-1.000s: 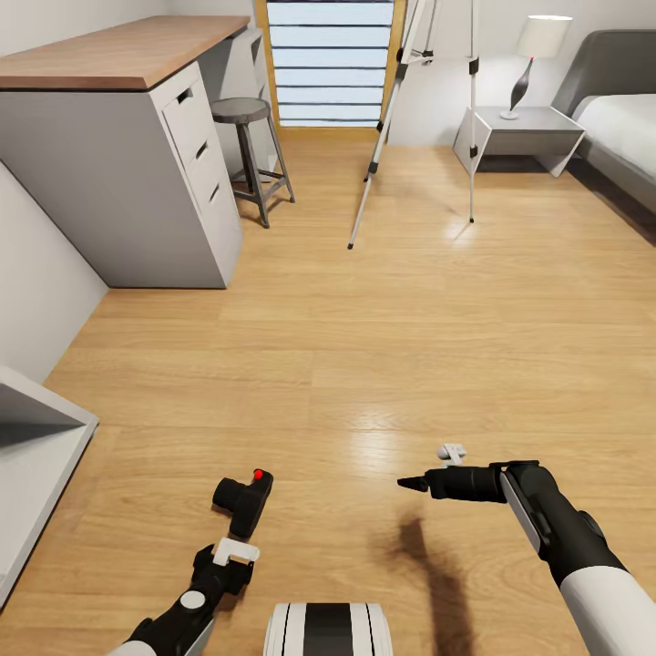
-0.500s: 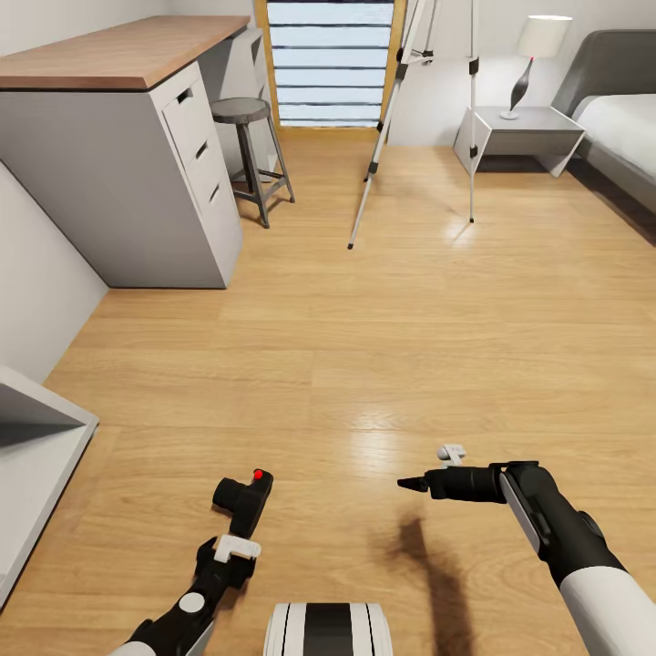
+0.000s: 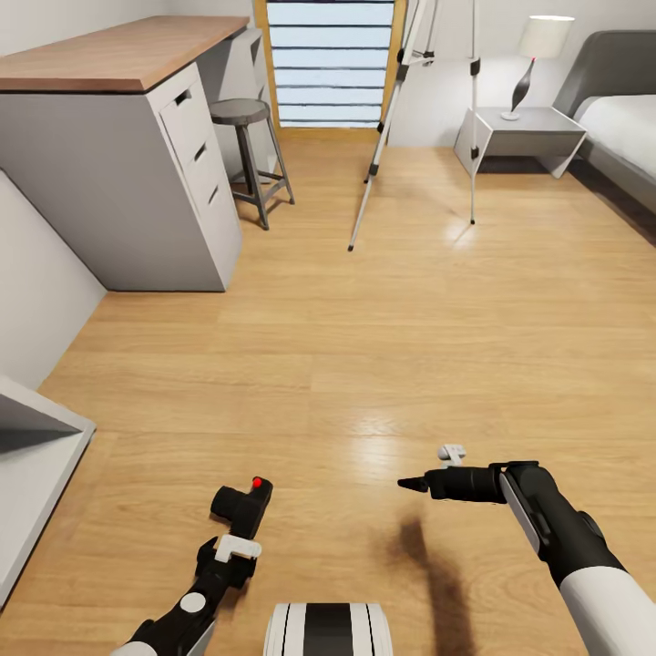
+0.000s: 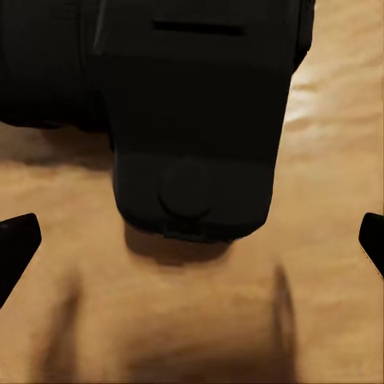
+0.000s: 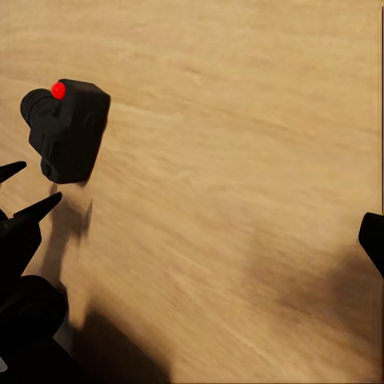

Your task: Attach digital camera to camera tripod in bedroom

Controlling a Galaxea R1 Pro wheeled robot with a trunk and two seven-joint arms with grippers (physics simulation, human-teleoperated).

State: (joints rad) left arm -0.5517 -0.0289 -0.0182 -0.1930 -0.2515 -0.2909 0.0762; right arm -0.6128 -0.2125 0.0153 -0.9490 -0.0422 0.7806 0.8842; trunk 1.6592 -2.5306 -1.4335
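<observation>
The small, boxy black digital camera (image 3: pixel 242 507) with a red dot on its top sits at the tip of the left gripper (image 3: pixel 239 527), its lower end just beyond the open jaws, above the light wood plank floor (image 3: pixel 364 346). In the left wrist view the camera's dark body (image 4: pixel 192 120) looms directly ahead of the gripper, while the two black fingertips (image 4: pixel 16 244) stand wide apart at either edge and touch nothing, so the jaws do not clamp the camera. The right gripper (image 3: pixel 412 484) hovers well to the right of the left one, its black tip pointing towards the camera across bare floor. Its wrist view shows the camera (image 5: pixel 68 128) off to one side with its red dot uppermost and one dark fingertip (image 5: pixel 373 240) at the far edge, but whether this gripper is spread or closed cannot be told. Far ahead of both grippers stands the tall camera tripod (image 3: pixel 415 118) with thin silver legs and black joints, just before the wood-framed window (image 3: pixel 330 62). Beside the tripod are a round-seated grey metal stool (image 3: pixel 248 155), a long wood-topped grey desk (image 3: pixel 137 137), a pale grey bedside table (image 3: pixel 515 137) bearing a white-shaded lamp (image 3: pixel 538 56), and a grey bed (image 3: pixel 620 109).
</observation>
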